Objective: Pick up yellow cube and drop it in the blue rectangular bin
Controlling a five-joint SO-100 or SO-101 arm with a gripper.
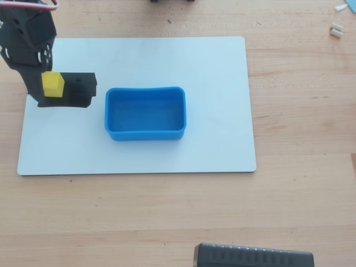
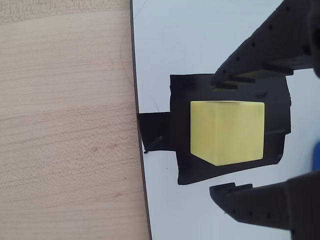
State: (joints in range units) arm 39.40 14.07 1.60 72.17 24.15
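Note:
The yellow cube (image 1: 54, 84) sits on a black patch (image 1: 78, 89) at the left of the white mat (image 1: 222, 67). In the wrist view the cube (image 2: 227, 132) lies between my two black fingers. My gripper (image 2: 220, 137) is open around it: the upper finger (image 2: 260, 55) is very near the cube's top face, and the lower finger (image 2: 260, 205) stands clear of it. The arm (image 1: 28, 44) reaches in from the top left, above the cube. The blue rectangular bin (image 1: 144, 133) stands empty near the mat's middle, to the right of the cube. A sliver of it (image 2: 317, 155) shows at the wrist view's right edge.
The mat lies on a wooden table (image 1: 300, 111). A dark ribbed object (image 1: 253, 257) sits at the bottom edge. Small white bits (image 1: 335, 29) lie at the top right. The mat's left edge (image 2: 137, 125) runs close to the black patch.

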